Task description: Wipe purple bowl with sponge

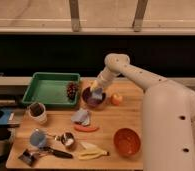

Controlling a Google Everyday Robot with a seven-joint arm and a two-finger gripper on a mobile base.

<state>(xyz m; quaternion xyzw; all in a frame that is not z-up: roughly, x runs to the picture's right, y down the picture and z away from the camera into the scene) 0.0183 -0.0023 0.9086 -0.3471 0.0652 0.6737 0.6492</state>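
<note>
at the end of the arm [137, 78], the hand [97, 90] is clamped on the light-blue sponge [97, 94], low in the purple bowl [91, 102] toward the back of the surface [111, 125]. press lightly and sweep round the inner wall, or the bowl may slide toward the pinecone [72, 90].

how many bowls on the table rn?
2. The purple bowl is at the back of the table, beside the green tray; the gripper holds the sponge in it. The orange bowl is front right. None seems hidden.
</note>
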